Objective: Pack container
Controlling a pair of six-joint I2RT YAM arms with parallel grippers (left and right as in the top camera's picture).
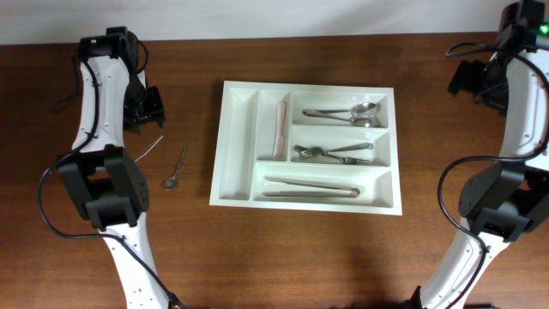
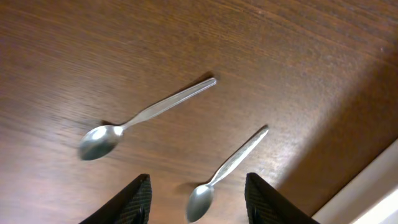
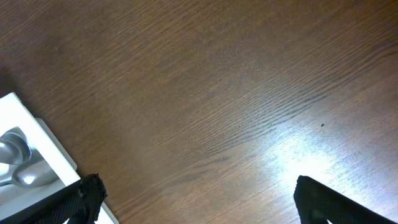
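The container (image 1: 240,142) is a large white tray in the middle of the table. It holds spoons (image 1: 353,112), forks (image 1: 333,153), tongs (image 1: 310,187) and a pale knife (image 1: 280,129); its leftmost narrow slot is bare. Two loose spoons lie on the wood to its left, a larger spoon (image 2: 146,118) and a smaller spoon (image 2: 227,168). My left gripper (image 2: 198,205) hovers part open near the larger spoon's handle end and holds nothing. My right gripper (image 3: 196,202) is wide open above bare wood at the far right, beyond the container's corner (image 3: 43,140).
The container's white edge (image 2: 373,199) shows at the lower right of the left wrist view. Both arm bases stand near the front corners of the table (image 1: 412,249). Black cables loop beside each arm.
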